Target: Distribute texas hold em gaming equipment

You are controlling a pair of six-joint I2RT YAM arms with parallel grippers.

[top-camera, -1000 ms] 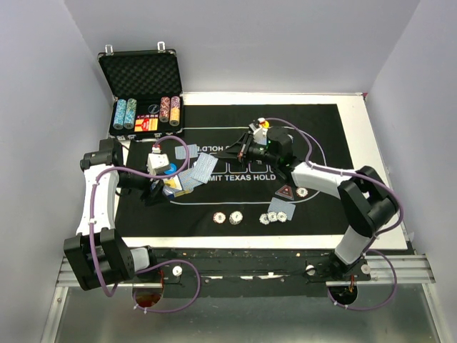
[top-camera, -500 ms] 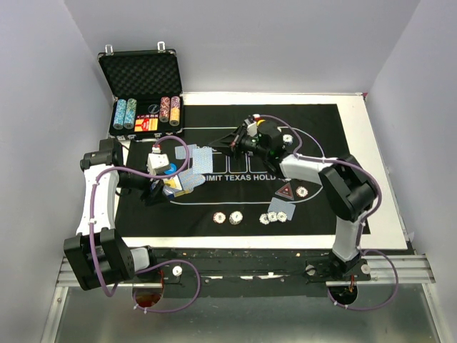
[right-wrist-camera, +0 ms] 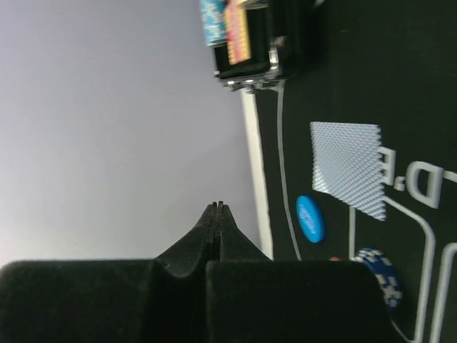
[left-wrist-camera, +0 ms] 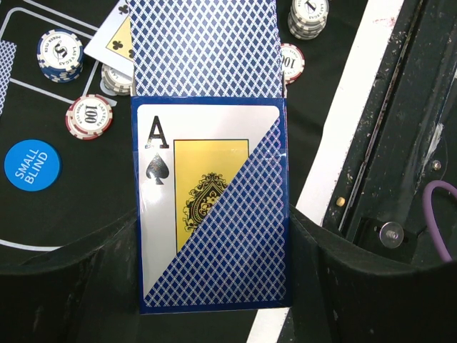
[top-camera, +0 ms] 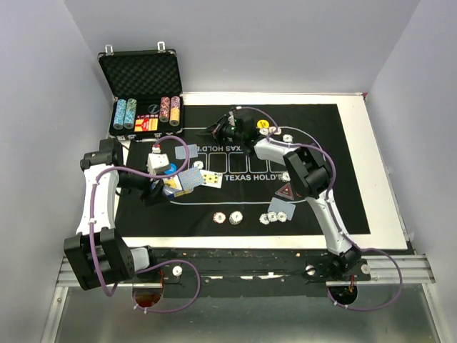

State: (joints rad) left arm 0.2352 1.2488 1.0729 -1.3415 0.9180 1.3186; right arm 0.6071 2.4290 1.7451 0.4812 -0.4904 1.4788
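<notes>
Right arm swinging left across mat (top-camera: 335,128) since a second ago. Right gripper (top-camera: 221,129) now hovering at far-left part, near case (top-camera: 141,75). Jaws pressing tight together, gripping nothing.

We are seeing left gripper (left-wrist-camera: 213,250) staying put over near-left mat, clamping card box (left-wrist-camera: 235,243). Blue-backed cards (left-wrist-camera: 203,46) sticking out of its top. Face-up card (left-wrist-camera: 114,39) now showing beside them, new since earlier. Chips (left-wrist-camera: 89,116) lying close by.

The top edge crops the metal case (right-wrist-camera: 250,43), and the right gripper (right-wrist-camera: 216,209) partly hides 1 blue chip (right-wrist-camera: 383,277).
</notes>
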